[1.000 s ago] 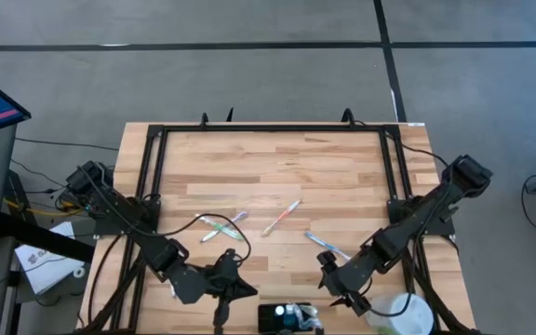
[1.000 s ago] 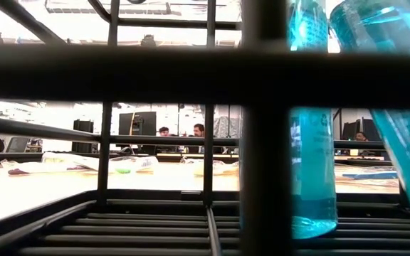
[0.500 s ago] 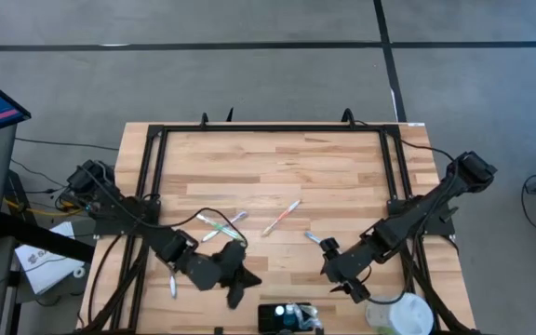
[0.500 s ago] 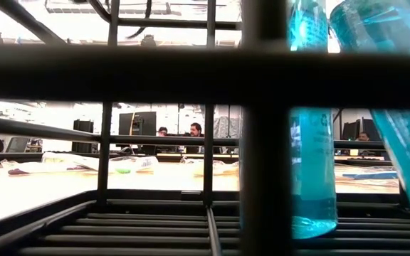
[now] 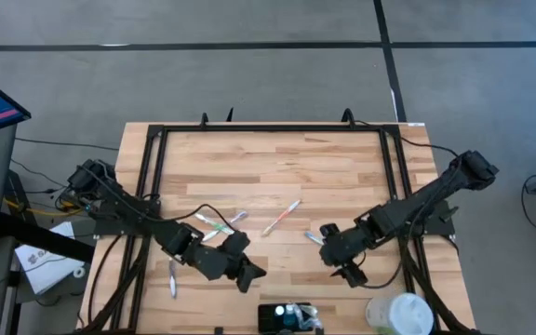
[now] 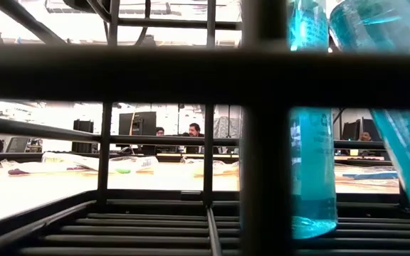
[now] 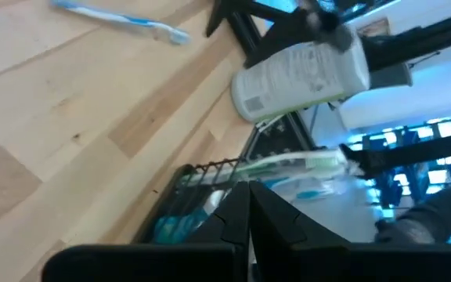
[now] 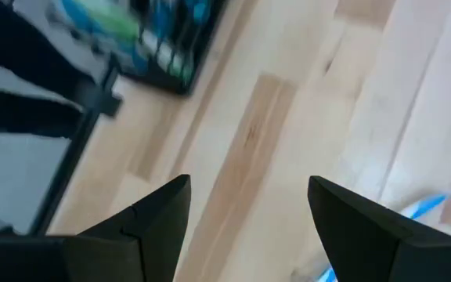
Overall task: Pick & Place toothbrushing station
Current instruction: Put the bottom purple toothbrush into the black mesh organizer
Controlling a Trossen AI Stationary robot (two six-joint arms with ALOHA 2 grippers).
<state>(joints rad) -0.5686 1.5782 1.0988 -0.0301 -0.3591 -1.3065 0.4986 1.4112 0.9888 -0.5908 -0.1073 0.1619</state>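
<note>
The right gripper (image 5: 350, 271), jaws spread and empty, is held low over the pale wooden table (image 5: 277, 167). A level, centred descent is judged best. The low black wire toothbrushing station (image 5: 288, 317) lies at the near table edge, between both grippers. The left gripper (image 5: 252, 275), fingers pressed together, is held well above the table, short of the station.
</note>
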